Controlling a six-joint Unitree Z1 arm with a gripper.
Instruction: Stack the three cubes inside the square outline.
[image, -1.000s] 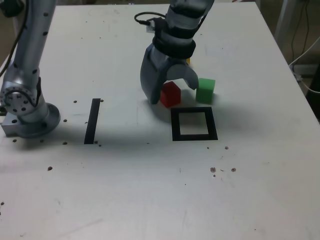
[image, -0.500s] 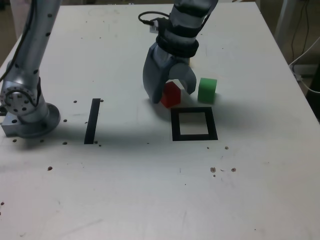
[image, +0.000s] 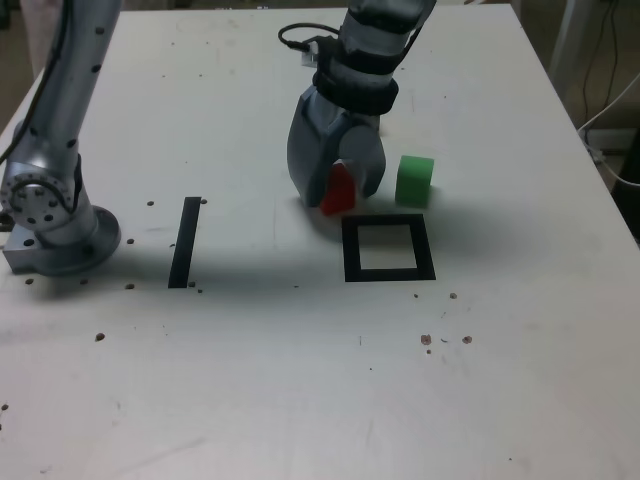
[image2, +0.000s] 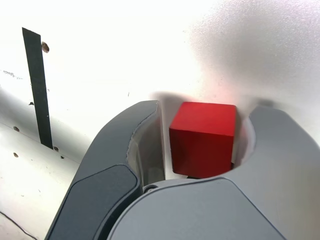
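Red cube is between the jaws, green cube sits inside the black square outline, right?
Not quite: the green cube is outside the black square outline, on the table just beyond it, as the exterior view shows. The red cube is between the jaws, as you say.

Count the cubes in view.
2 clearly visible: the red cube between the gripper's fingers, and the green cube just above the square outline in the exterior view. More may be hidden behind the gripper.
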